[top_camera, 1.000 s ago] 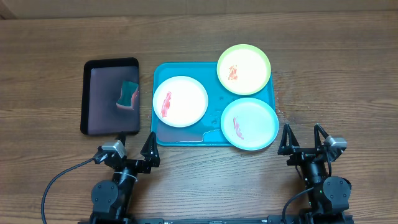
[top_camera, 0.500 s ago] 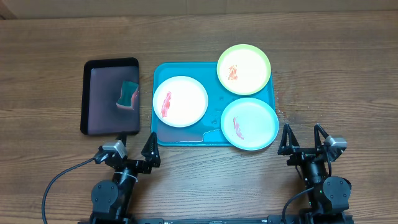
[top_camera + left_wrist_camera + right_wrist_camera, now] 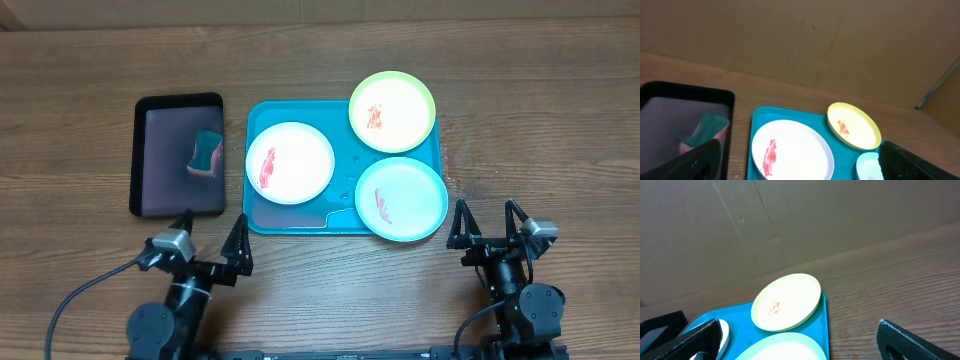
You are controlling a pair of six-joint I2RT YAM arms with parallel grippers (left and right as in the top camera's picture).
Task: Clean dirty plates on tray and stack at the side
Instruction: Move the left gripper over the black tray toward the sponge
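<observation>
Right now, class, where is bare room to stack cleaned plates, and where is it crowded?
Bare table lies right of the tray, and along the far edge beyond both trays. The tray itself is crowded with three plates; the gap to the black tray is narrow.

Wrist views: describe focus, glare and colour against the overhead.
Overhead: even soft light, sharp throughout, a grey sheen on the black tray. Left wrist: dimmer and warmer, jaws blurred into dark wedges at the lower corners, sponge soft. Right wrist: same warm cast, yellow-green plate washed pale, no hard glare.
</observation>
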